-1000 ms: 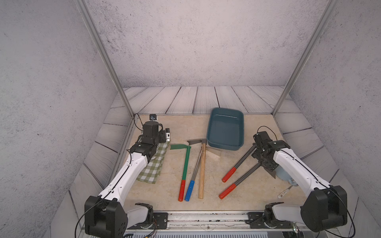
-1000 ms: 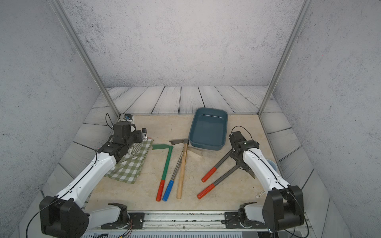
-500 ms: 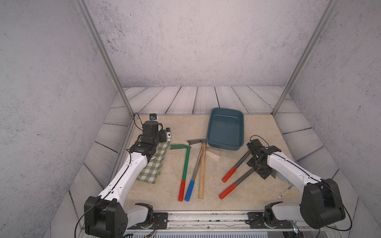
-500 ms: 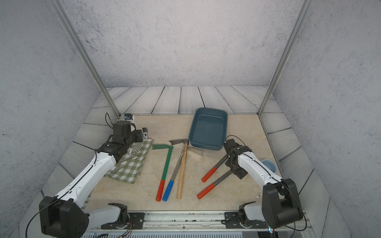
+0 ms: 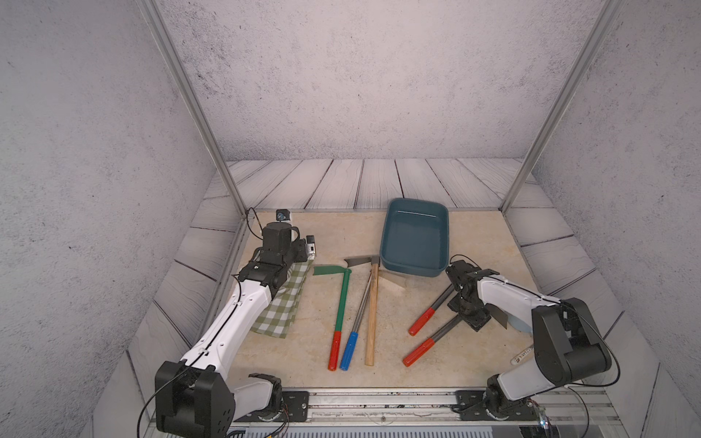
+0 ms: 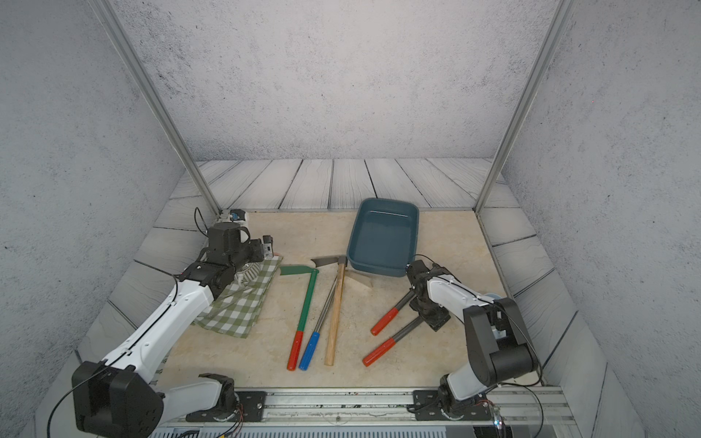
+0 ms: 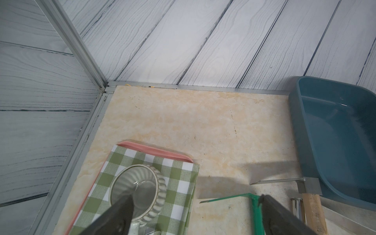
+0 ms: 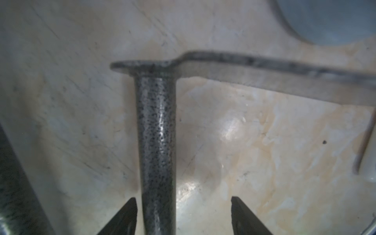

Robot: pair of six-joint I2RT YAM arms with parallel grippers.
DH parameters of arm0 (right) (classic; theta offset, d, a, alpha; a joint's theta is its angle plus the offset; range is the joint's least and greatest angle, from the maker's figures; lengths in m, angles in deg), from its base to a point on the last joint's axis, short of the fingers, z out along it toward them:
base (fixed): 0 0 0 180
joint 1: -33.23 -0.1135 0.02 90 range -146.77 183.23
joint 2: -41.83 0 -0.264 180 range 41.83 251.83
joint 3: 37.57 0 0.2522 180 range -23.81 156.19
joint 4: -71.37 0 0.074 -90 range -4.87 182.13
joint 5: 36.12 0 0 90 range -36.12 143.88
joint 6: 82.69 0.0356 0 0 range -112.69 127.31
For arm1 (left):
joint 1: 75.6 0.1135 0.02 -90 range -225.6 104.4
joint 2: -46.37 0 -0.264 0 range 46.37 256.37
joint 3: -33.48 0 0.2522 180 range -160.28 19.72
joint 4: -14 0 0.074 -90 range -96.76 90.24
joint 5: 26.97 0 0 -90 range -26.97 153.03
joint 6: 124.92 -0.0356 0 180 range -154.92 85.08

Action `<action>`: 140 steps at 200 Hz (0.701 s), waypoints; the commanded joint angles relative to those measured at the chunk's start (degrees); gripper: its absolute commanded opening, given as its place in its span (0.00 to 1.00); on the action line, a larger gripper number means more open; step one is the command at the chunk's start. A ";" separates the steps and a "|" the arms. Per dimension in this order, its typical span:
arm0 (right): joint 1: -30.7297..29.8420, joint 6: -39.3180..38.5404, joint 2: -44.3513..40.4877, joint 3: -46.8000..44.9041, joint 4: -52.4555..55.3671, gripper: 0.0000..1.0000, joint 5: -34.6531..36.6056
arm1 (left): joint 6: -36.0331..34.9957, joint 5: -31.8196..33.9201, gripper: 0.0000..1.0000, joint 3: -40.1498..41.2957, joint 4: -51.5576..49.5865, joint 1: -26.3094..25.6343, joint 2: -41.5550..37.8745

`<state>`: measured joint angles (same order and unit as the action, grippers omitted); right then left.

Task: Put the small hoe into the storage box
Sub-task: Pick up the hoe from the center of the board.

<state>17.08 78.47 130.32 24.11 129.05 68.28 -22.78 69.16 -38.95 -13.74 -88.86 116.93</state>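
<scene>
Since a second ago the right arm has drawn in toward the middle of the table and dropped lower, and the right gripper [image 5: 470, 320] now sits down over the gray shafts of two red-gripped tools. Everything else stays where it was.

From the right wrist view, the small hoe [image 8: 155, 132] lies flat on the beige table [image 5: 478, 242], its speckled gray shaft running between the fingertips up to a bent flat blade. The fingers are apart, not clamped: one fingertip [image 8: 130, 211] is just beside the shaft, and the other stands clear of it with bare table between.

This hoe lies outside the storage box [image 5: 413, 270], near its front right corner. Nothing lies inside the teal box.

At the far left the left gripper [image 7: 195, 203] hangs with its fingers spread wide, holding nothing, above a ribbed glass cup [image 7: 138, 189] on a green checkered cloth [image 5: 282, 307].

Between the arms lie a green-shafted hoe [image 5: 343, 299], a blue-gripped tool [image 5: 349, 350] and a wooden-handled hoe [image 5: 373, 314], side by side. The head of the wooden-handled one is just beside the box's near left corner.
</scene>
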 commanded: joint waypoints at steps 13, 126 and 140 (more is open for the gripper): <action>-0.35 0.56 2.76 0.04 -1.48 0.70 -1.08 | 0.51 -0.35 0.99 -1.06 -0.32 0.50 -0.15; -0.82 0.62 3.26 0.58 -1.01 0.50 -0.60 | 0.77 -0.92 0.99 -0.78 0.02 1.82 -0.05; -0.81 1.07 2.96 0.32 -0.84 0.43 -0.30 | 0.95 -1.25 0.99 -0.98 -0.12 2.03 0.16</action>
<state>16.52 78.80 132.79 25.07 126.49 67.49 -22.41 68.72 -38.95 -13.72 -87.54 116.93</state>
